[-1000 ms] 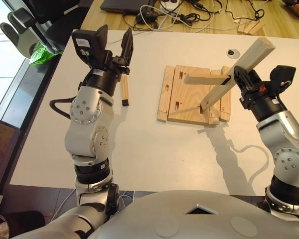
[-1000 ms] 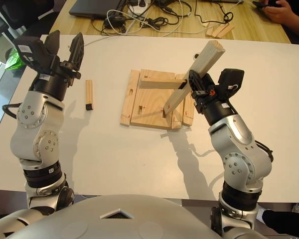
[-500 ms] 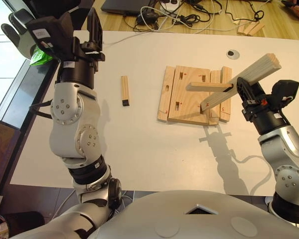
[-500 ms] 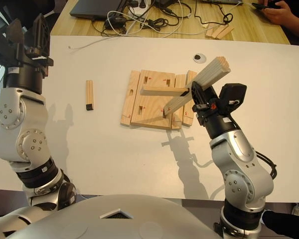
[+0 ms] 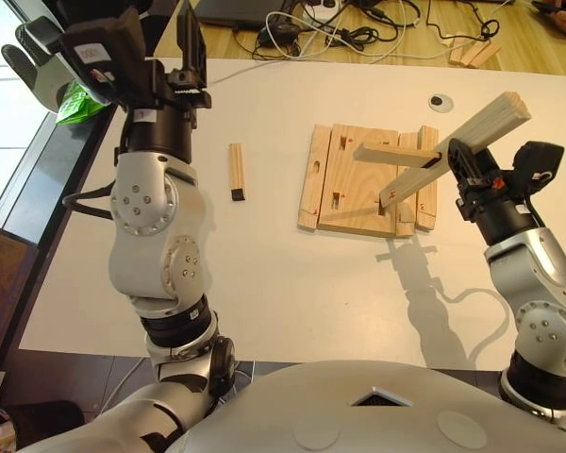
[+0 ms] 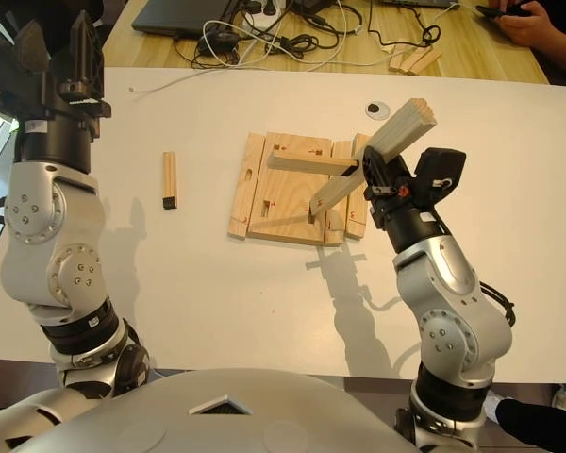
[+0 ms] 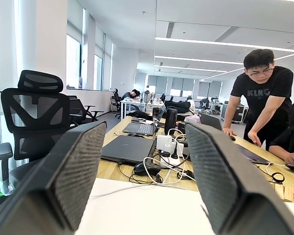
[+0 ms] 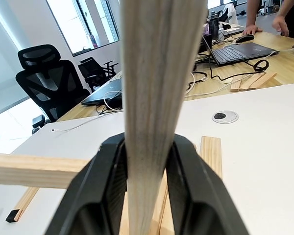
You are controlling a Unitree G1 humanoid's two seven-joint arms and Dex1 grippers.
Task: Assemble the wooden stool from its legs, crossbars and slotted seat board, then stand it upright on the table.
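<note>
Stool parts on the white table, partly joined.
The slotted seat board lies flat mid-table; a leg with one crossbar joined to it slants above the board's right edge; a short black-tipped stick lies to the left, apart.

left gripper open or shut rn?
Open: the left gripper holds nothing, and its fingers stand wide apart with a clear gap between them.

Behind, a wooden desk carries a dark laptop and tangled cables, with a black office chair near it.
</note>
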